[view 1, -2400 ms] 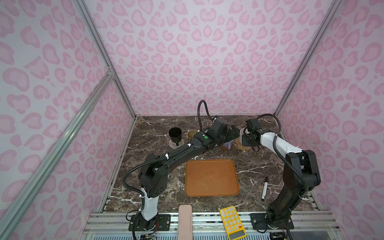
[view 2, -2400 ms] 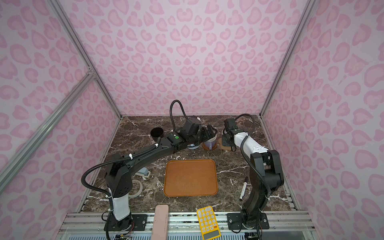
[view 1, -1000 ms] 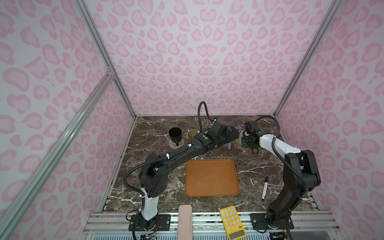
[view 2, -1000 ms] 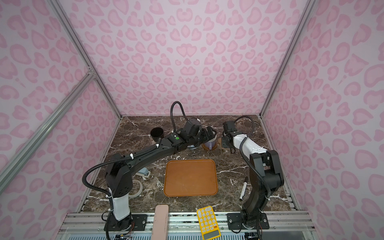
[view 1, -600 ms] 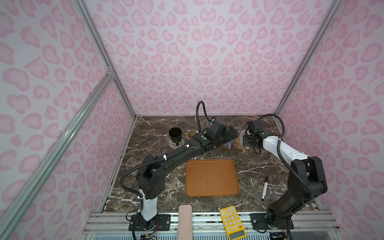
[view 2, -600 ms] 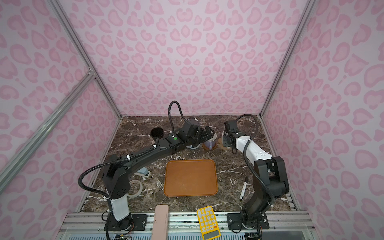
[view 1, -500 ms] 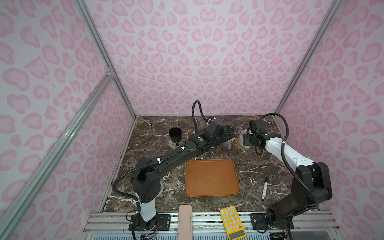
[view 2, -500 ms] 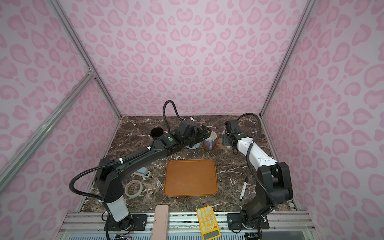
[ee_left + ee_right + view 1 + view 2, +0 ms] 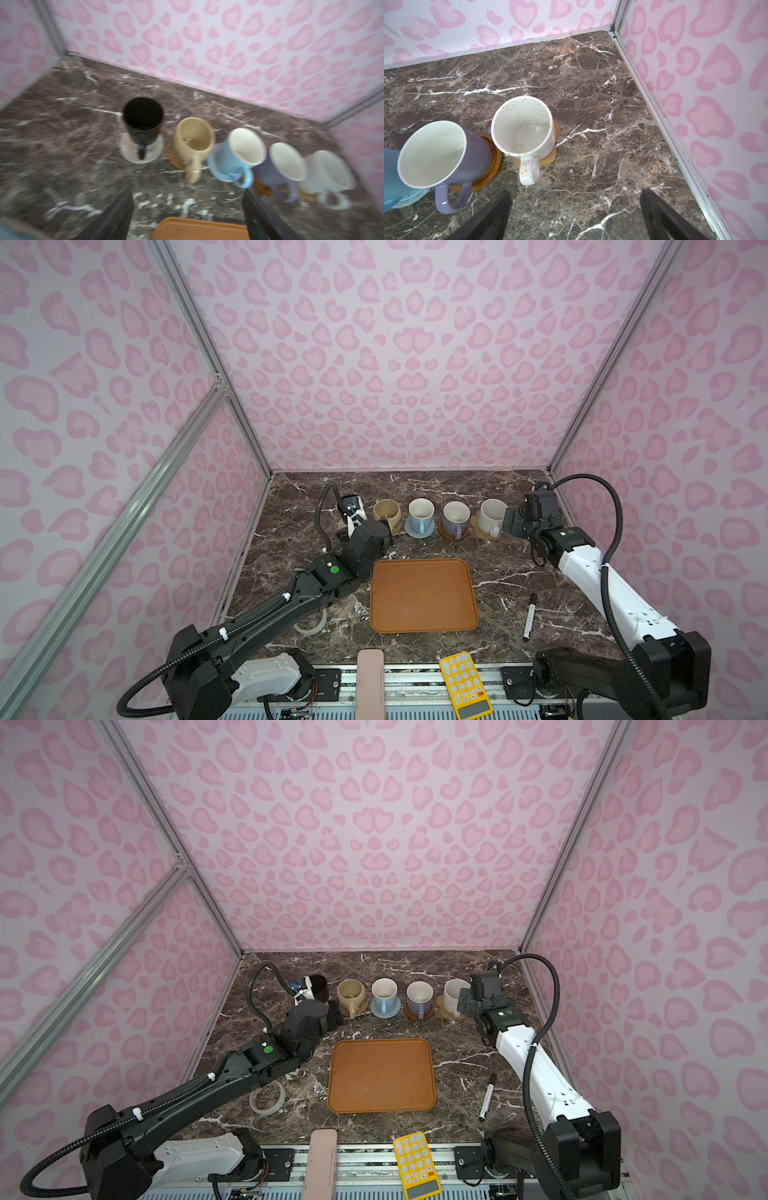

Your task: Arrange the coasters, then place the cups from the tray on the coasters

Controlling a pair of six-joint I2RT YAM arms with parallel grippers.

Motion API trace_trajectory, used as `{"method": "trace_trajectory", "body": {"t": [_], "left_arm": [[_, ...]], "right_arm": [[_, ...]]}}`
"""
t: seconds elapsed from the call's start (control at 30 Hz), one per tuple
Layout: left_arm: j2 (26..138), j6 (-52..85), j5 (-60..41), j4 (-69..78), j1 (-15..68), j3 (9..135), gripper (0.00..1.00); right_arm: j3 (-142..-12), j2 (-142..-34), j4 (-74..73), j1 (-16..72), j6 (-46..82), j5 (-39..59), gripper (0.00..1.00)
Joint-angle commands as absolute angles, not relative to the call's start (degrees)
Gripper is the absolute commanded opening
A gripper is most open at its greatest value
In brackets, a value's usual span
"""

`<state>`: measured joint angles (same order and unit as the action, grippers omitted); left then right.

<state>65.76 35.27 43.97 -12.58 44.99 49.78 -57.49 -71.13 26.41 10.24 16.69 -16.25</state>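
Five cups stand in a row at the back, each on a coaster: black cup (image 9: 143, 118) on the white woven coaster (image 9: 128, 152), cream-yellow cup (image 9: 387, 512) on the tan rattan coaster (image 9: 172, 161), light blue cup (image 9: 421, 512) on the blue crocheted coaster (image 9: 419, 533), lavender cup (image 9: 440, 153) on the brown disc (image 9: 490, 166), speckled white cup (image 9: 522, 126) on the paw-shaped coaster (image 9: 549, 156). The orange-brown tray (image 9: 422, 595) lies bare. My left gripper (image 9: 390, 531) is open just in front of the cream-yellow cup. My right gripper (image 9: 508, 523) is open beside the speckled cup, holding nothing.
A translucent tape ring (image 9: 267, 1097) lies left of the tray, partly under the left arm. A marker pen (image 9: 530, 616) lies right of the tray. A yellow calculator (image 9: 465, 684) and a pink bar (image 9: 370, 680) sit at the front rail. Pink walls close in three sides.
My right gripper has opened, let go of the speckled white cup and drawn back to the right. My left gripper has swung left from the lavender cup towards the cream-yellow one.
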Motion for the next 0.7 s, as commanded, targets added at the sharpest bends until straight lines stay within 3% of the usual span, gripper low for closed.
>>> {"method": "trace_trajectory", "body": {"t": [0.0, 0.27, 0.43, 0.67], "left_arm": [[61.21, 28.46, 54.2, -7.33, 41.52, 44.75, 0.84], [51.98, 19.99, 46.68, 13.44, 26.26, 28.13, 0.84], [56.87, 13.67, 47.83, 24.37, 20.33, 23.52, 0.86], [64.98, 8.1, 38.59, 40.3, 12.24, 18.44, 0.86]], "right_arm": [[-55.21, -70.43, 22.57, 10.28, 13.88, -13.77, 0.98], [-37.8, -65.54, -0.77, 10.07, 4.76, -17.87, 0.95], [-26.16, -66.0, -21.11, 6.5, 4.23, -17.62, 0.92], [-21.9, -73.89, -35.13, 2.44, 5.01, -16.73, 0.9]]}}
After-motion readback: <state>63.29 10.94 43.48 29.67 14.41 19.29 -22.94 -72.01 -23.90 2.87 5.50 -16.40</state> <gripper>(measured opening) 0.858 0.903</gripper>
